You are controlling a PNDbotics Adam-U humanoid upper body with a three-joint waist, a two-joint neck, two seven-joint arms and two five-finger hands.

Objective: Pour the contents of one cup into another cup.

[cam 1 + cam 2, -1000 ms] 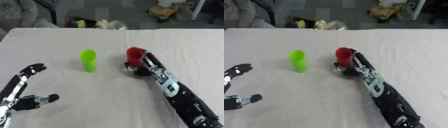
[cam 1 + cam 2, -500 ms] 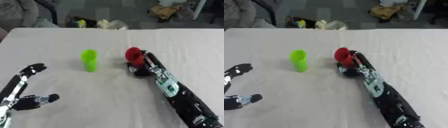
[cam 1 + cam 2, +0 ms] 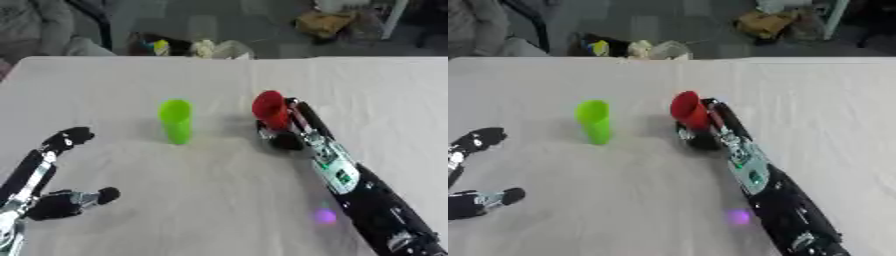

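Two plastic cups are sitting apart on the white tabletop (image 3: 219, 200). The right hand (image 3: 284, 134) is curling round the tilted red plastic cup (image 3: 269, 109), beside the upright green plastic cup (image 3: 176, 121). The left hand (image 3: 52, 180) is resting open at the lower left.

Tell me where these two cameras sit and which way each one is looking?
Left eye view: in the robot's head, looking down at the table; left hand open at lower left, right hand curled round the red cup.
Right eye view: beside it, same downward look, everything shifted leftward; the left hand is partly cut off.
Both share the green cup, the red cup and both arms.
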